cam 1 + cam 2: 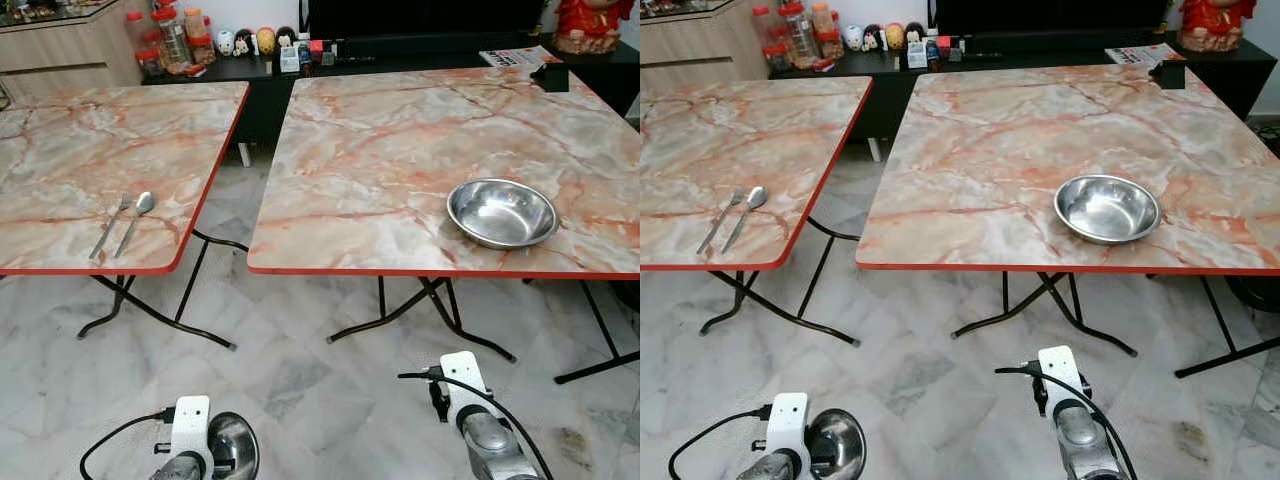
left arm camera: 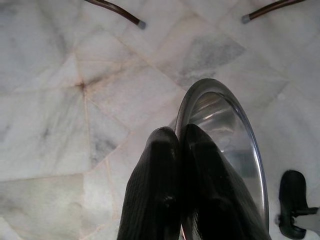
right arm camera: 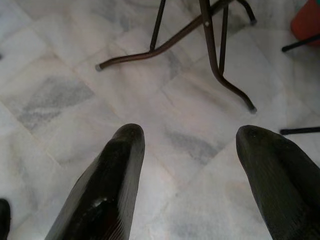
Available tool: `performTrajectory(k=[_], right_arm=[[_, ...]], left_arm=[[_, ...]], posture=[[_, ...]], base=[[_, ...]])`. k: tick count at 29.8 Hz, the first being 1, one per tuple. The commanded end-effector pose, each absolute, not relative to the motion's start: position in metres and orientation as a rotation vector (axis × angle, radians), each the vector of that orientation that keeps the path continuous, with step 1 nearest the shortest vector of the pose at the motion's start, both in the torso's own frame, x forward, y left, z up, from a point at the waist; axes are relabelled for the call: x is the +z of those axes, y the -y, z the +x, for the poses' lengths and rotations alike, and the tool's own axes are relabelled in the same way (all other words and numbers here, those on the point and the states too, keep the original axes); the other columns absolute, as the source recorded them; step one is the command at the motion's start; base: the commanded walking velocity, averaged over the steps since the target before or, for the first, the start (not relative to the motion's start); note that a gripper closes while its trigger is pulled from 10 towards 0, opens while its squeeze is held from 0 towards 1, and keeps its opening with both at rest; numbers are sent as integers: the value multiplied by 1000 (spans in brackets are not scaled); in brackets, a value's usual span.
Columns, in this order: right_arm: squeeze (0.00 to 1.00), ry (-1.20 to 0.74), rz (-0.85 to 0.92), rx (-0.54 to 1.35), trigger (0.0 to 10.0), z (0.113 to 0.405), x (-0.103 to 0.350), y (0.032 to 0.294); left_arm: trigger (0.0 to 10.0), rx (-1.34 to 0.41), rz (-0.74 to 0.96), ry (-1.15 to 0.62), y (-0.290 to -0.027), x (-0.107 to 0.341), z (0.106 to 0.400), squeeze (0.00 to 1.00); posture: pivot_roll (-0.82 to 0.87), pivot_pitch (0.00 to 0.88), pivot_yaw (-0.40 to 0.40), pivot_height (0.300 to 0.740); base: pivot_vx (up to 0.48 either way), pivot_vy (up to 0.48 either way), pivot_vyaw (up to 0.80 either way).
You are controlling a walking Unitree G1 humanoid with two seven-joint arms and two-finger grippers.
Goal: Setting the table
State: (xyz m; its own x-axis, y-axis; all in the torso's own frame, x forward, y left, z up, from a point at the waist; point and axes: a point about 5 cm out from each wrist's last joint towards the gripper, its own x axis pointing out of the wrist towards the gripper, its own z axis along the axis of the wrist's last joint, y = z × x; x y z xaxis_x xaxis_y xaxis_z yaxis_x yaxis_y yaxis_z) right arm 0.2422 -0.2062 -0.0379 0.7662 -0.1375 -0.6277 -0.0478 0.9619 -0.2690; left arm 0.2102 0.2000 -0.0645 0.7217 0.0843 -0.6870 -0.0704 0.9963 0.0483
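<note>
1. Two folding tables: left table (image 1: 60,150), right table (image 1: 400,130), side by side across a narrow gap.
2. On the right table, near the middle of its front edge: a steel bowl (image 1: 502,212). Rigid, light, slick-walled; best pinched across the thin rim.
3. Held low over the floor by the left gripper (image 2: 175,145), clamped on its rim: a second steel bowl (image 1: 232,446).
4. Near the left table's front edge: a fork (image 1: 110,226) and spoon (image 1: 135,219), thin, flat, awkward to lift.
5. Hanging spread and empty: right gripper (image 3: 190,145).
</note>
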Motion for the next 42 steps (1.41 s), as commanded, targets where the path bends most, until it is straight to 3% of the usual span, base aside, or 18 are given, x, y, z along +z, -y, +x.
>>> performTrajectory(k=[1, 9, 19, 25, 42], right_arm=[[0, -695, -267, -42, 10000, 243, -36, 202], [0, -719, -260, -48, 10000, 241, -34, 203], [0, -735, -259, -52, 10000, 240, -33, 204], [0, -911, -282, -79, 10000, 231, -46, 209], [0, -1099, -236, -70, 10000, 220, -57, 211]], left_arm=[[10000, 106, 28, -757, -209, -62, 211, 0], [10000, 108, 31, -738, -210, -52, 230, 0], [10000, 106, 28, -733, -208, -51, 232, 0], [10000, 105, 27, -734, -208, -53, 229, 0], [10000, 108, 23, -734, -208, -55, 226, 0]], posture=[[-97, 50, 73, 740], [-97, 47, 68, 740], [-99, 44, 67, 740], [-97, 41, 64, 740], [-95, 35, 51, 740]], base=[[0, 0, 0], [0, 0, 0], [0, 0, 0], [0, 0, 0], [0, 0, 0]])
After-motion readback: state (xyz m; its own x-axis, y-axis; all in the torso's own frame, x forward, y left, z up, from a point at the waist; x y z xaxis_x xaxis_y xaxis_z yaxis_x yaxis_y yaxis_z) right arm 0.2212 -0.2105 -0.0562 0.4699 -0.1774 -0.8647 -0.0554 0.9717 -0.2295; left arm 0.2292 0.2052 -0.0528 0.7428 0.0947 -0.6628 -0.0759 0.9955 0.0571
